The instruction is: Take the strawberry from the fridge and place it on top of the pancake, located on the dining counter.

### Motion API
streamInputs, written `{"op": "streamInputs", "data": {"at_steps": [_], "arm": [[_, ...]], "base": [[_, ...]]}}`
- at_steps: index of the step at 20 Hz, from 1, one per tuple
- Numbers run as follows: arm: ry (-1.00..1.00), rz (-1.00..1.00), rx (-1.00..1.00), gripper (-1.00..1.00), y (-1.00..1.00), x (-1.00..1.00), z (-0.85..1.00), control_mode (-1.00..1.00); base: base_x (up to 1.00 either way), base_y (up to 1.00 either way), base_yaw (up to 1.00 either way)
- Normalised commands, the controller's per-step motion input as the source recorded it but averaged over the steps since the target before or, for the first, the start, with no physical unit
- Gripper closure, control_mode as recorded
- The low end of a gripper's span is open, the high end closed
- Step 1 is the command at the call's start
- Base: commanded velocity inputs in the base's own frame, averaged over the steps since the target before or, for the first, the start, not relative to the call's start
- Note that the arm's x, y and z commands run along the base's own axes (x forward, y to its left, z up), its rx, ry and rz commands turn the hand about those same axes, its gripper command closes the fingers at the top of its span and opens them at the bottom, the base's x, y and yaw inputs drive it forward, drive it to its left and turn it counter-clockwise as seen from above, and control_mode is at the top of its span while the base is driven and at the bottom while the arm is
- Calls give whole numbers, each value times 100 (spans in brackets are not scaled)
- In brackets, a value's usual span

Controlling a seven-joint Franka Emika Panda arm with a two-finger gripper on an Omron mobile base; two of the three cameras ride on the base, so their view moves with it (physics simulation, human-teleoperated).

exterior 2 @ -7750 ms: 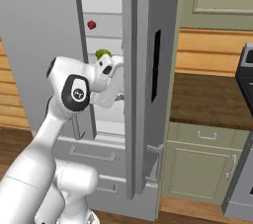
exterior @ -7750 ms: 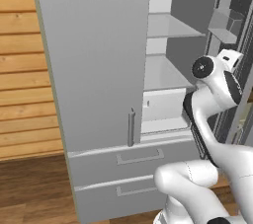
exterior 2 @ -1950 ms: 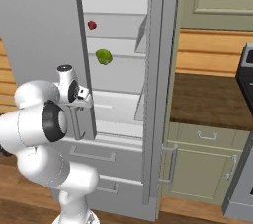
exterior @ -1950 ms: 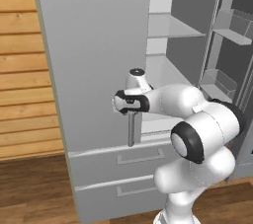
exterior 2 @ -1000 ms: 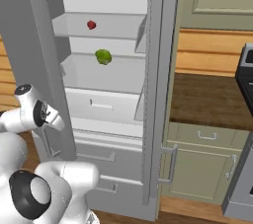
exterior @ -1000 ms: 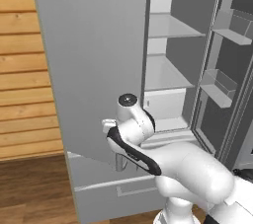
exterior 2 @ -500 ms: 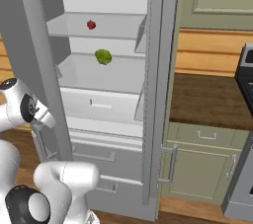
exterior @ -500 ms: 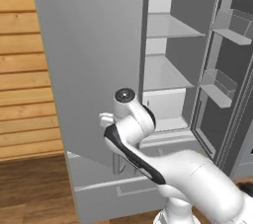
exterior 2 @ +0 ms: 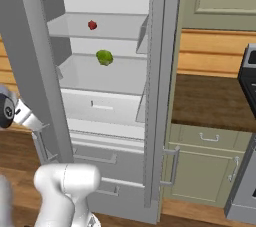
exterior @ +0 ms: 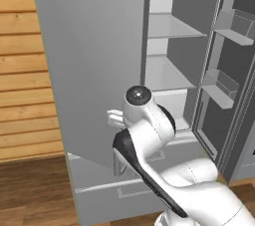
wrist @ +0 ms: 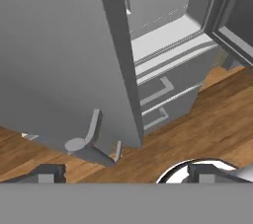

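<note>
Fridge [exterior 2: 160, 71] doors stand wide open, so we can reach the shelves. Our gripper [wrist: 123, 171] hangs above the left door's handle [wrist: 91, 134] with its fingers spread and nothing between them, apparently because the door is fully swung out. We see the strawberry [exterior 2: 92, 25] on the upper shelf, above a green vegetable [exterior 2: 104, 57]; fetching it looks like the next step.

The tall light-grey two-door fridge [exterior 2: 160, 96] is cropped at twelve o'clock; the tiny red item [exterior 2: 92, 25] on its shelf is too small to identify.
</note>
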Motion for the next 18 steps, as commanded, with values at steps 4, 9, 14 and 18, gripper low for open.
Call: {"op": "streamInputs", "data": {"at_steps": [4, 9, 14, 18], "arm": [[-25, -14, 16, -100, -64, -100, -7, -100], [-11, -15, 26, -100, -99, -67, 0, -100], [-2, -7, 26, -100, -96, -28, 0, -100], [-7, 0, 21, -100, -49, 0, -2, -100]], "base": [[0, 0, 0], [0, 0, 0], [0, 0, 0], [0, 0, 0]]}}
